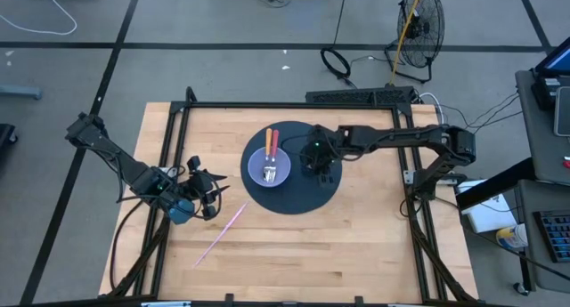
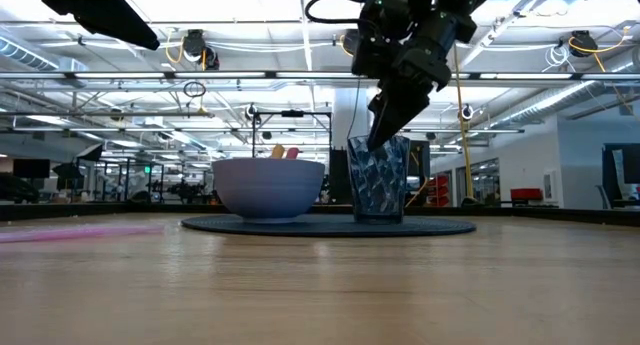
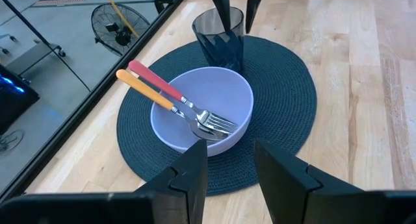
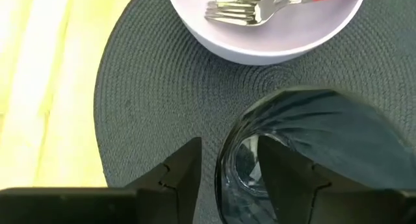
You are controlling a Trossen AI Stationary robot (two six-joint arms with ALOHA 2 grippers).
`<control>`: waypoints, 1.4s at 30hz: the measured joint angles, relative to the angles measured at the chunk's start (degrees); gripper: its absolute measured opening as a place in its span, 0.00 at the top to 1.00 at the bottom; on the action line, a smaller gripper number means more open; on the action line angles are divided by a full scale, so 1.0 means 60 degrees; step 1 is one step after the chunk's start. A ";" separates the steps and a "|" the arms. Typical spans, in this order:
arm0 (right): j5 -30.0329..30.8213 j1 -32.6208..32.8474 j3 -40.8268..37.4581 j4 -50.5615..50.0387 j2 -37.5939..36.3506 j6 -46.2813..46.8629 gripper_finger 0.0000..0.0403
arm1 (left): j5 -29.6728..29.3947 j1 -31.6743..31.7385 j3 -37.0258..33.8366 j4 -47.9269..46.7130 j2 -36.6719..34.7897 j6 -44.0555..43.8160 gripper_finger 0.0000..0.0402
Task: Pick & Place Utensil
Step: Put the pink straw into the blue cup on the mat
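A lavender bowl (image 1: 269,167) stands on a round dark placemat (image 1: 294,200). In it lie two utensils, one red-handled (image 3: 156,81) and one orange-handled (image 3: 142,89), heads in the bowl's hollow and handles leaning over its far rim. Beside the bowl on its right stands a dark glass cup (image 2: 380,185). My right gripper (image 4: 231,152) slants down over the cup, open. One finger is outside the cup's wall (image 4: 224,165) and one inside, with a gap on each side. A thin pink utensil (image 1: 221,230) lies on the wood by my left gripper (image 1: 212,200), which is open and empty.
A black metal frame (image 1: 178,129) runs along the table's edges. Bare wood (image 1: 356,254) spreads in front of the placemat and to its right. A floor fan (image 1: 419,27) stands beyond the far edge.
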 joint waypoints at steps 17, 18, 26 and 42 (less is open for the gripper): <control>0.0067 0.0186 0.0785 -0.1475 -0.1311 0.0068 0.63 | 0.0081 0.0000 -0.0005 0.0011 0.0004 0.0027 0.67; 0.0067 0.0189 0.0785 -0.1586 -0.1526 0.0076 0.63 | 0.0080 0.0000 -0.0004 0.0012 0.0004 0.0031 0.67; 0.0087 0.0399 0.0011 -0.1592 -0.3662 0.0284 0.64 | -0.0011 0.0000 -0.0004 0.0038 0.0004 0.0022 0.67; 0.0026 0.2106 -0.5671 0.3343 -0.8644 0.1650 0.64 | 0.3254 0.0745 -0.0004 -0.0248 0.1437 -0.2704 0.67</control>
